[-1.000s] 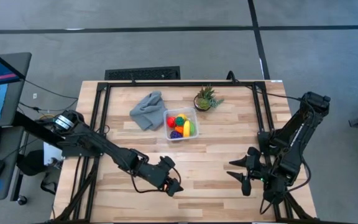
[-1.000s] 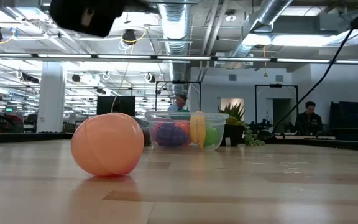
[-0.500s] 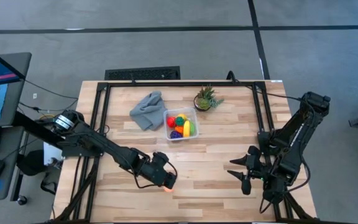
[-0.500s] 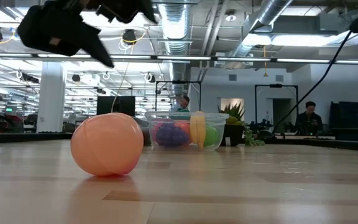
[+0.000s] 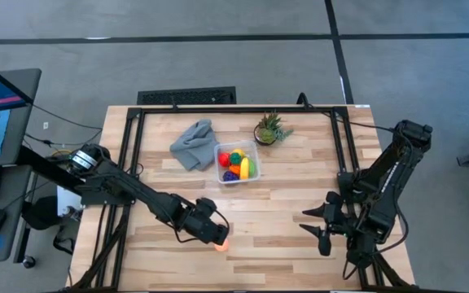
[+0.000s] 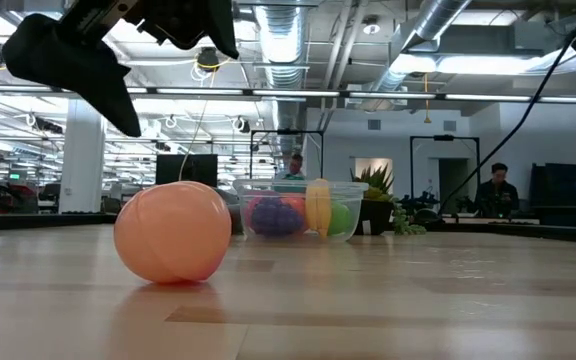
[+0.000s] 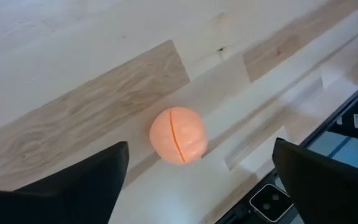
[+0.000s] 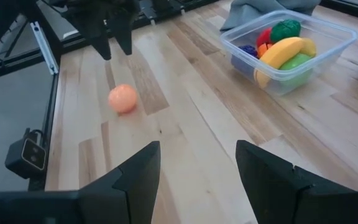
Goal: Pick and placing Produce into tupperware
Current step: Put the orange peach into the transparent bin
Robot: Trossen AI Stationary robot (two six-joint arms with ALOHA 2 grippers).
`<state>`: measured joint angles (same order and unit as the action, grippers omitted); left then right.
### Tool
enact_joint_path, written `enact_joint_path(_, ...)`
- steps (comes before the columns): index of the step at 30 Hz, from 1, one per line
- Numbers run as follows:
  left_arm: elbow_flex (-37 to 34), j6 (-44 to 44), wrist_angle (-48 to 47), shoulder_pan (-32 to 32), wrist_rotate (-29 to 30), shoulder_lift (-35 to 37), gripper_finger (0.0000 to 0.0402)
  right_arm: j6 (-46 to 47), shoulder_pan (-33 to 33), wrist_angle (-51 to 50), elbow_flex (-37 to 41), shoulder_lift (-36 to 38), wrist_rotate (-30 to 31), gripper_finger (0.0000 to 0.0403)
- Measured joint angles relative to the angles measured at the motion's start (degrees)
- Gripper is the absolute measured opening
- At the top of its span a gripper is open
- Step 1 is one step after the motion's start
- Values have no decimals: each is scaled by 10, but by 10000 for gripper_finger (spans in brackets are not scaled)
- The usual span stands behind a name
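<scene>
Over the last second the left gripper [image 5: 215, 236] has pulled back from a spot past the peach fruit [image 5: 221, 244] toward the table's left, uncovering the fruit in the high view; in the low view it has swung down and left, its dark finger now hanging above and beside the fruit rather than over it. The peach fruit itself has not shifted: it sits loose on the bare wood near the table's front edge, well apart from the tupperware [image 5: 237, 163]. The left wrist view shows the fruit [image 7: 178, 135] lying between the two widely spread fingers [image 7: 79, 186], neither one touching it, so the gripper is fully open and holds nothing. This reads as a realignment for the grasp, with descent and closing yet to come. The tupperware sits mid-table toward the back, already packed with a banana [image 8: 286, 52], red, green and purple pieces, so the peach fruit looks like the last item out. A grey cloth [image 5: 192, 143] lies just beside the container, a potted plant [image 5: 269, 129] near its other side. The right gripper [image 5: 322, 225] waits over the table's right front, fingers spread, empty.
</scene>
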<state>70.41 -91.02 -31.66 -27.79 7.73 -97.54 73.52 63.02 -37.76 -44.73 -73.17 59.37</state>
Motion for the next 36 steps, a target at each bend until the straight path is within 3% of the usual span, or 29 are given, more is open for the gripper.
enact_joint_path(5,0,-33,-8,-1,8,-12,395,0,0,0,0,0,0,234)
enact_joint_path(14,19,-38,-3,-2,-28,-59,397,11,-2,-9,0,-1,0,234)
enact_joint_path(28,197,36,-160,3,-49,-192,397,15,2,-13,0,-3,-10,234)
enact_joint_path(36,222,47,-179,8,-51,-216,397,16,4,-10,0,-3,-10,234)
